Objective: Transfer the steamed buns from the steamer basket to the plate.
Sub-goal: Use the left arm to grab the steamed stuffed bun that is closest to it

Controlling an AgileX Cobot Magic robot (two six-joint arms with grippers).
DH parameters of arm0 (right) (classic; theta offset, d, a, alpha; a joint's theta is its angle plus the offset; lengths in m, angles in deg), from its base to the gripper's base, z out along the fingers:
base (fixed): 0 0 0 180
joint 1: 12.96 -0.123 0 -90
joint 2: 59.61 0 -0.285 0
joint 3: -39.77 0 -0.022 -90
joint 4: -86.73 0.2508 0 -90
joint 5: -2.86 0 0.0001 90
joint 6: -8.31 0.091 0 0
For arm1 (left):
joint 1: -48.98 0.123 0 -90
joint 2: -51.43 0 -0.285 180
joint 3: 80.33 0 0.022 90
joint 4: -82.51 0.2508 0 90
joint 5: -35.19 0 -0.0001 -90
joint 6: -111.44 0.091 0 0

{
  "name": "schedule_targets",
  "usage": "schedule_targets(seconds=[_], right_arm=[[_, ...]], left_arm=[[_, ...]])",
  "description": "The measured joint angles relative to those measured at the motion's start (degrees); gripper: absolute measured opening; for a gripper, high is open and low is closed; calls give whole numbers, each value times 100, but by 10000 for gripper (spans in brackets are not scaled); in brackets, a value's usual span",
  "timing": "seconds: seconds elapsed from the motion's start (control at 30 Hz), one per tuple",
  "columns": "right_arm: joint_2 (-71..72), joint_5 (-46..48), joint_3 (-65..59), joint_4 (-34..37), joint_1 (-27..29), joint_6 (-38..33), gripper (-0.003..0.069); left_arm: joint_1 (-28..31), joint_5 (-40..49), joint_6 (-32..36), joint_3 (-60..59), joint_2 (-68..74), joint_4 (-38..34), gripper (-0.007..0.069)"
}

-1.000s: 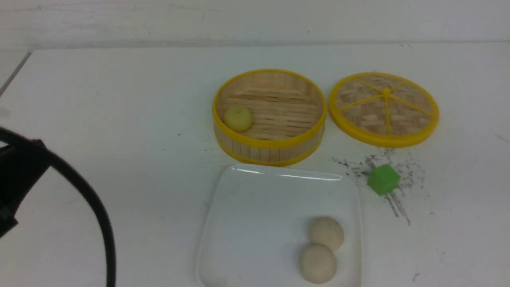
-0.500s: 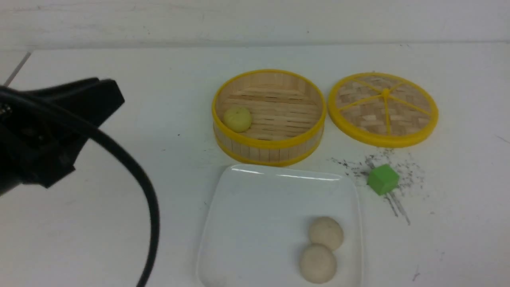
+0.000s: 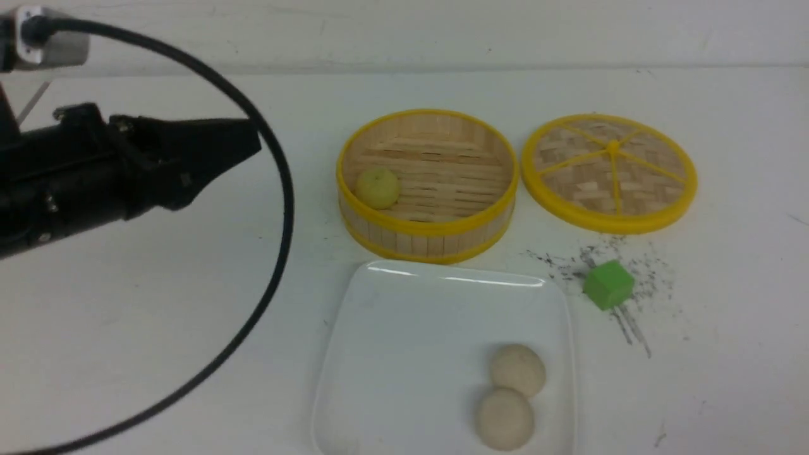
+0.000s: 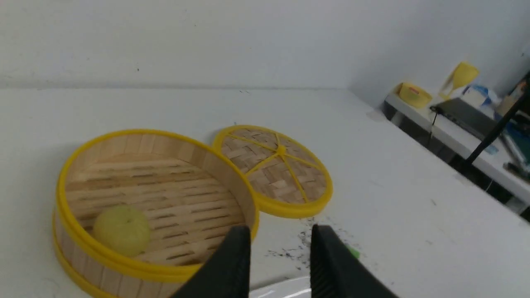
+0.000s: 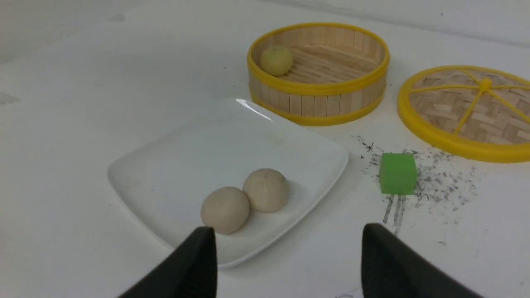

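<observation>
Swinging in from the left, the black left gripper (image 3: 248,143) now aims at the yellow-rimmed wooden-slat steamer basket (image 3: 436,235), jaws parted, empty. 1 pale yellow-green bun (image 3: 377,188) waits inside, 2 cream buns (image 3: 517,370) sit on the glossy white square plate (image 3: 404,328), and the right gripper (image 5: 287,244) gapes, idle.

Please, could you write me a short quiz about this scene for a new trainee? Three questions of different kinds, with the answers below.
1. True or false: the steamer basket is empty.
2. How many cream buns lie on the plate?
3. Where is the green cube? A) in the basket B) on the table, right of the plate C) on the plate

Key
1. False: one yellow-green bun lies in it.
2. Two.
3. B.
</observation>
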Motion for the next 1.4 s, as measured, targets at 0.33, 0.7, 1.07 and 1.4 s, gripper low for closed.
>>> schedule_targets(seconds=[0.33, 0.7, 1.07, 1.4], right_arm=[[0, 0, -6, 0, 0, 0, 463], [0, 0, -6, 0, 0, 0, 463], [0, 42, -6, 19, 0, -4, 463], [0, 42, -6, 23, 0, -4, 462]], left_arm=[[-14, 256, -2012, 2658, 1694, 2577, 240], [-1235, 1543, -3603, 5579, 3751, 5798, 248], [-1746, 1476, -3905, 6192, 4925, 6109, 251], [-1974, 685, -3702, 6192, 5548, 6193, 251]])
